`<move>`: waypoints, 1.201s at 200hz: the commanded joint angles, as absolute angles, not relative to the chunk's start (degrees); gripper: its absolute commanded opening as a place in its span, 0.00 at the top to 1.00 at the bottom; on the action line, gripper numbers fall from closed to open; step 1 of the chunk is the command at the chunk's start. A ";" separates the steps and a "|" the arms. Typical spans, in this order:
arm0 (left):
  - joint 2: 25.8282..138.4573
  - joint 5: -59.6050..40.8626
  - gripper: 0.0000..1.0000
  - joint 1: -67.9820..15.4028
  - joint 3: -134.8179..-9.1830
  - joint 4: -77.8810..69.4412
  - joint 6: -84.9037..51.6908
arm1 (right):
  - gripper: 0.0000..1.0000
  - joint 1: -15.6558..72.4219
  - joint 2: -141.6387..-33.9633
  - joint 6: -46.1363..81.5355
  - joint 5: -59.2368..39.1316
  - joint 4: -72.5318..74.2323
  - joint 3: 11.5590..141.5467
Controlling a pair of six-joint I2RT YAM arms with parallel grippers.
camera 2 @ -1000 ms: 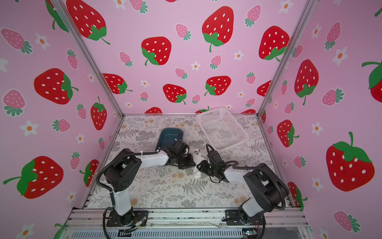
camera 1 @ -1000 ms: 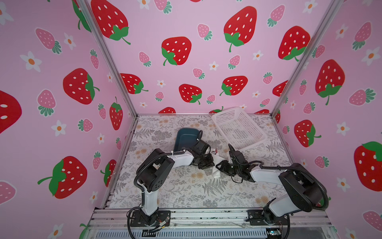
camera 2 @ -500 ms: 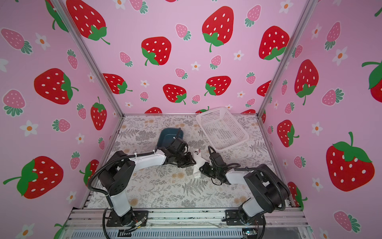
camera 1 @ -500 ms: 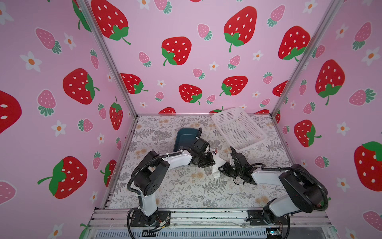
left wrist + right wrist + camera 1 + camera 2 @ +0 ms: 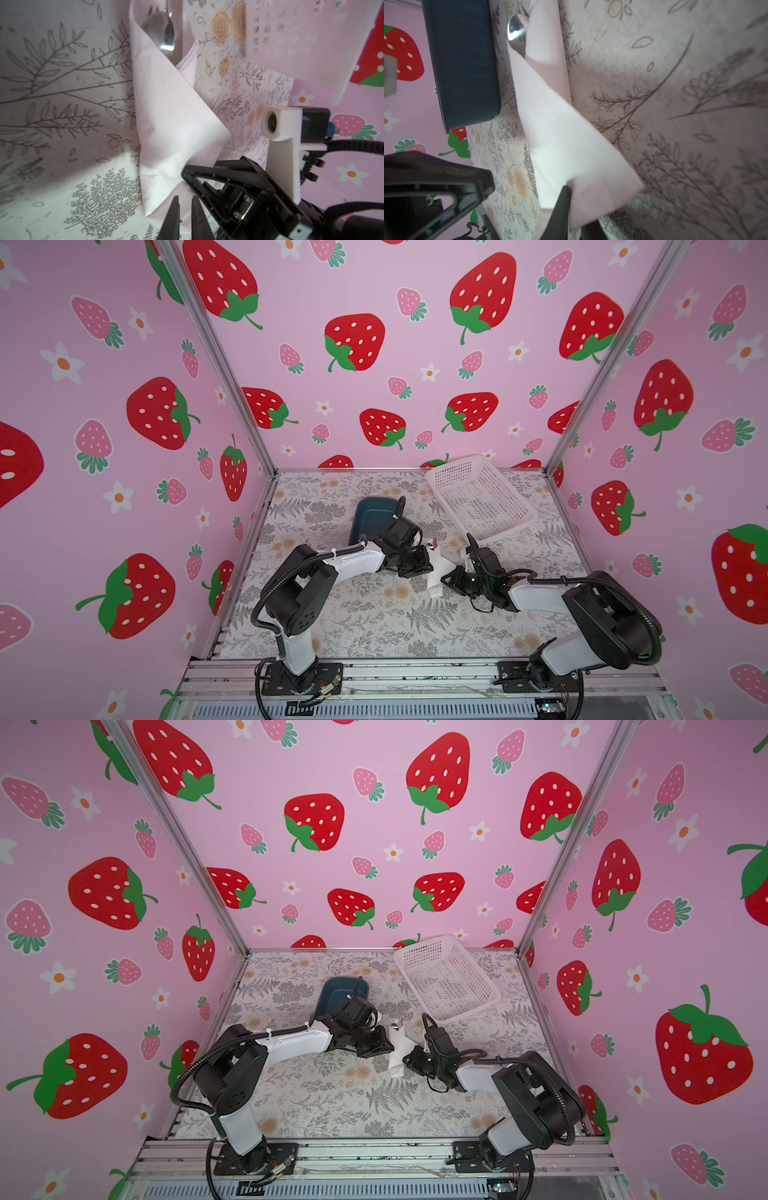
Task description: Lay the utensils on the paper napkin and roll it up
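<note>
The paper napkin (image 5: 436, 572) (image 5: 397, 1052) lies mid-table, wrapped into a loose white roll (image 5: 166, 116) (image 5: 560, 145). The utensils are inside it. A spoon bowl (image 5: 164, 31) (image 5: 517, 29) and fork tines (image 5: 152, 9) poke out of its far end; the knife is hidden. My left gripper (image 5: 427, 561) (image 5: 185, 197) sits at the roll's left side. Its jaws are almost together over the near end, with nothing seen between them. My right gripper (image 5: 446, 578) (image 5: 577, 207) is at the roll's right side, shut on a loose corner flap of the napkin.
A dark blue tub (image 5: 370, 514) (image 5: 463, 62) stands just behind the left gripper. A white perforated basket (image 5: 478, 497) (image 5: 301, 41) rests tilted at the back right. The two grippers are close together, face to face across the roll.
The right gripper's jaws have closed onto the napkin's flap. The left gripper has risen a little, and more of the white roll shows between the two grippers.
</note>
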State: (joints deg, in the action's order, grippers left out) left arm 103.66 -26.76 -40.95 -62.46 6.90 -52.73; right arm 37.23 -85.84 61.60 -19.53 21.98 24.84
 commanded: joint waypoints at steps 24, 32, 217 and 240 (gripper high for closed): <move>103.73 -29.40 0.88 -42.67 -60.59 7.28 -52.45 | 0.91 36.65 -85.92 60.60 -19.44 22.33 25.40; 103.55 -29.50 0.88 -42.84 -60.26 7.34 -52.25 | 0.91 36.65 -85.99 60.46 -19.18 22.03 25.51; 105.68 -26.08 0.88 -46.80 -60.91 9.03 -52.50 | 0.91 36.56 -87.33 60.47 -18.28 21.52 25.14; 106.54 -26.51 0.88 -47.13 -61.54 8.88 -52.31 | 0.90 36.57 -87.41 60.60 -18.31 21.51 25.14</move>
State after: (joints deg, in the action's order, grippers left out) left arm 104.90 -26.57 -46.46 -60.45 7.99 -52.29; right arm 36.95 -86.41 61.17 -19.49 22.20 24.86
